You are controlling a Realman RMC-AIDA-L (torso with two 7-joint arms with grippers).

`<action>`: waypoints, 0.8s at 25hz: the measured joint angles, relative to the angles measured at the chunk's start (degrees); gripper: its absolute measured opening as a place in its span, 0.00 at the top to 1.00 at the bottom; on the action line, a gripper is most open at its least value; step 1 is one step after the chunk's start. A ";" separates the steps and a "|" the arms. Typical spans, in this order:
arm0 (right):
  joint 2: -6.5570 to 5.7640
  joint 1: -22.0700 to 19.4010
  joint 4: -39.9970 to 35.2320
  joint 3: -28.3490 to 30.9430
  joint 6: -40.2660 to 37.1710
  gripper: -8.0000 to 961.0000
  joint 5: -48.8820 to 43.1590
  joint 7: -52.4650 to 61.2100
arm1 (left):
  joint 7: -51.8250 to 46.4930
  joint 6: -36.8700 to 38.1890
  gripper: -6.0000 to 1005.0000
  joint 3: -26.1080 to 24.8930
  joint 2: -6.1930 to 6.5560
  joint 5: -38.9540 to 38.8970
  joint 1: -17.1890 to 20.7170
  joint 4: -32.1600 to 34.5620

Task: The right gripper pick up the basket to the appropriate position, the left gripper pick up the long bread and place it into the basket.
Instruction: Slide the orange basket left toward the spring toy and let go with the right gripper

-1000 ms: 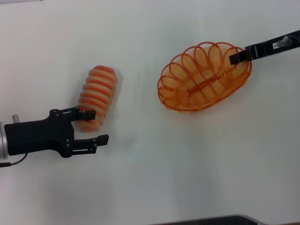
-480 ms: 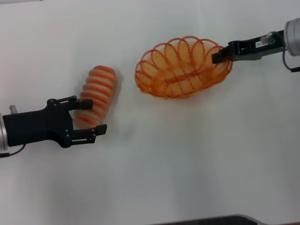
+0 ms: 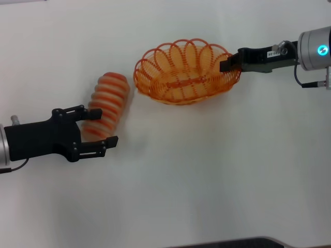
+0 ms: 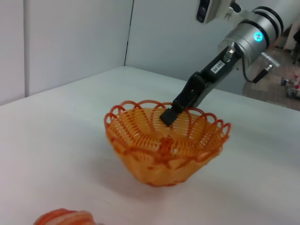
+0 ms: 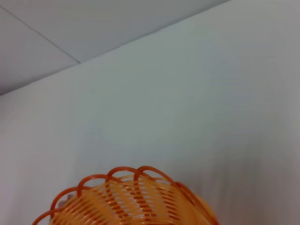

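Bread (image 3: 105,112) lies on the table (image 3: 207,181), left of the basket (image 3: 186,72), near but not touching. Left gripper (image 3: 98,133) has jaws wide, straddling the near end of the bread, not closed. Looks light and stiff, ridges should give grip; take it across the middle. Right gripper (image 3: 227,63) clamps the basket's right rim. Plastic basket is light, may tilt.
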 joint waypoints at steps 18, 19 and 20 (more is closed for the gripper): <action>0.30 -0.52 5.96 -0.43 4.43 0.89 2.69 1.56 | 0.02 -1.67 0.19 0.00 -0.32 0.06 0.49 0.62; 0.36 -0.49 6.08 -0.44 4.87 0.89 2.72 1.53 | 0.03 -1.82 0.19 0.01 -0.32 0.06 0.49 0.61; 0.41 -0.48 6.19 -0.44 5.38 0.89 2.74 1.51 | 0.03 -2.03 0.19 0.04 -0.32 0.05 0.48 0.62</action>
